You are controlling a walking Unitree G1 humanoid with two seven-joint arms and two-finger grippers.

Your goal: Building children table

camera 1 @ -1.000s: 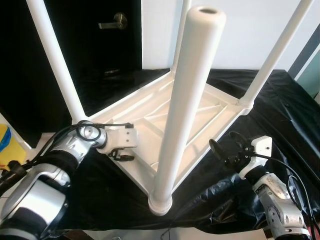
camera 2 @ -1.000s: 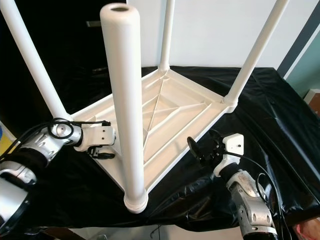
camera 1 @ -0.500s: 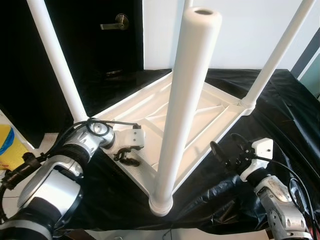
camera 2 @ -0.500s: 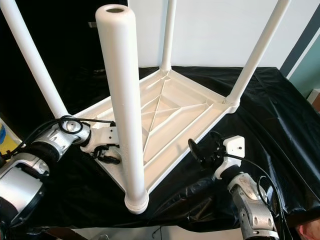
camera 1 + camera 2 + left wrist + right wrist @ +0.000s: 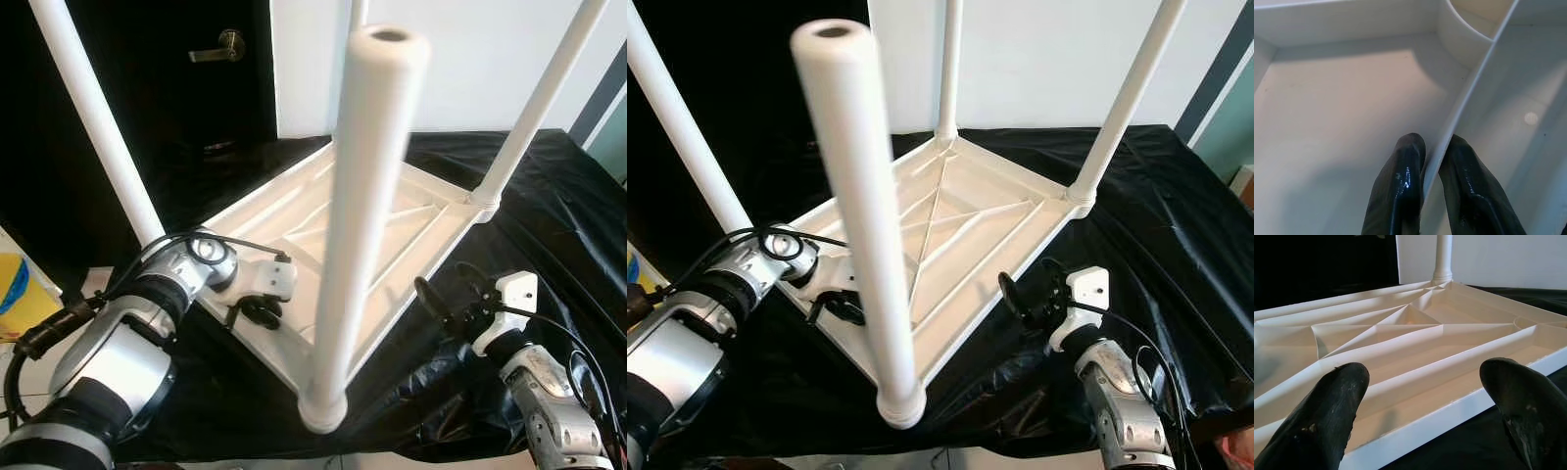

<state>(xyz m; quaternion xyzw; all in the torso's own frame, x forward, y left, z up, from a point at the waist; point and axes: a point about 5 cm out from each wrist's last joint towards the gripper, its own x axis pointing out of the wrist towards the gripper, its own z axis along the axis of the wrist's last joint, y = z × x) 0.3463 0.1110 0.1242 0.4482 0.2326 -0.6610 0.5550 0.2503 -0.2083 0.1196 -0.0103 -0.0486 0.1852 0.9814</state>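
So the white kids table (image 5: 372, 220) is flipped upside down on a black sheet (image 5: 558, 211), w/ all 4 legs pointing up and the nearest leg (image 5: 358, 211) tilted a bit. Left gripper (image 5: 1432, 169) is at the table's near-left edge, fingers pinched tight on a thin rib (image 5: 1469, 98) inside the underside. Right gripper (image 5: 1029, 289) sits just beside the near-right edge, fingers spread wide apart, not touching the table.

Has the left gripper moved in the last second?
Yes. The left gripper has moved in along the table's near-left edge toward the nearest leg, and now pinches an underside rib.
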